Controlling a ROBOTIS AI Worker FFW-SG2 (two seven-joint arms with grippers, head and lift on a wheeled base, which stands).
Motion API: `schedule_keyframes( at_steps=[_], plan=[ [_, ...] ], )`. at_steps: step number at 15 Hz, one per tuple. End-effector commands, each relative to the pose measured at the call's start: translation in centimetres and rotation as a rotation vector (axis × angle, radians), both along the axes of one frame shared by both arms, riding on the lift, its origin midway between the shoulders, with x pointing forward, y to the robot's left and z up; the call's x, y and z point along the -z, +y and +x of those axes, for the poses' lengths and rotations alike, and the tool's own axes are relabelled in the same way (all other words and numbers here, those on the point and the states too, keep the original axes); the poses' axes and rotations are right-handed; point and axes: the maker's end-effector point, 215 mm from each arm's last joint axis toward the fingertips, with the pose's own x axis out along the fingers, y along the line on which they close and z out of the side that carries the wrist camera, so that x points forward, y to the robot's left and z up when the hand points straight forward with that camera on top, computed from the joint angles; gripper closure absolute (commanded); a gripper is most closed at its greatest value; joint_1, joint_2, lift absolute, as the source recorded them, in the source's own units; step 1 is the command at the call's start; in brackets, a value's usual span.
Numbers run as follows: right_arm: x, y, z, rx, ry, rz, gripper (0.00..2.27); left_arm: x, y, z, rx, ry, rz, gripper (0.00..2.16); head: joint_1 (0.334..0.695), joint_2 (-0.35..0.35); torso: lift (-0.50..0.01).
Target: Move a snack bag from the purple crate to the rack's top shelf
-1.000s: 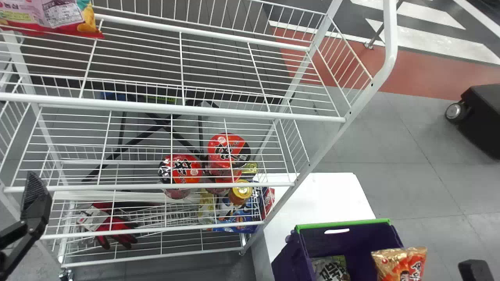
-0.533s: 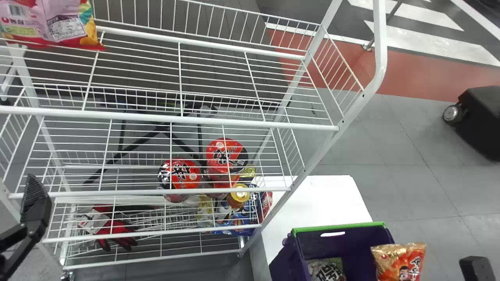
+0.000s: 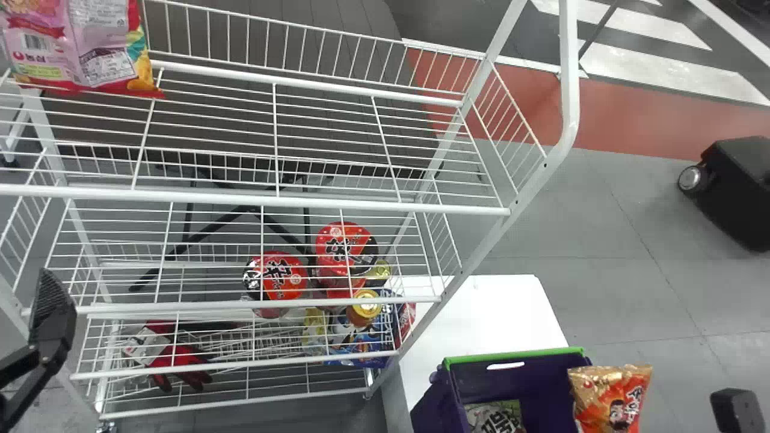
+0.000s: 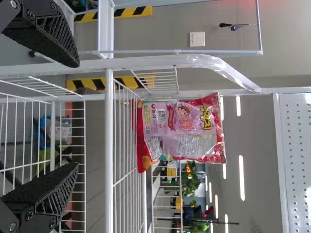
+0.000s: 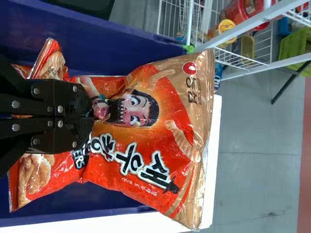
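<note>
Orange and gold, the snack bag (image 5: 170,121) bulges beyond the right fingers (image 5: 80,104), clamped together on its middle.

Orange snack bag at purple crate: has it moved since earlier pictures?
Yes, the orange bag has moved up in head view, nearer the crate's green rim.

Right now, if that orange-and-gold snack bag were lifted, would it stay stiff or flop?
Probably somewhat floppy: the snack bag creases where the right hand pinches it, though its puffed end may hold shape. It's likely light for its size, given that puffiness, and its shiny film could be slippery.
</note>
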Motion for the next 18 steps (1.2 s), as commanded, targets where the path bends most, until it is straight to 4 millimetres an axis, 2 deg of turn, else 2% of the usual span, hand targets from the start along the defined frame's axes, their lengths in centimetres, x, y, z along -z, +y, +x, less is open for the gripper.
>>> schedule_keyframes(
  at_steps=[1,6,10,18],
  plan=[
    [-0.2,0.2,0.5,0.001,-0.009,0.004,2.13,-0.1,0.2,0.0,-0.002,-0.001,0.0,0.08,0.695,-0.35,-0.127],
    [-0.3,0.8,1.7,0.001,-0.025,0.027,2.13,0.1,-0.2,0.0,0.003,0.002,0.0,0.08,0.695,-0.35,-0.107],
    [-1.4,0.9,2.9,0.006,-0.057,0.042,2.13,0.4,-0.2,0.0,0.003,0.005,0.011,0.08,0.695,-0.35,-0.091],
    [-3.1,0.8,3.6,0.019,-0.088,0.068,2.13,0.2,-0.3,-0.2,-0.007,0.004,0.011,0.08,0.695,-0.35,-0.059]
  ],
)
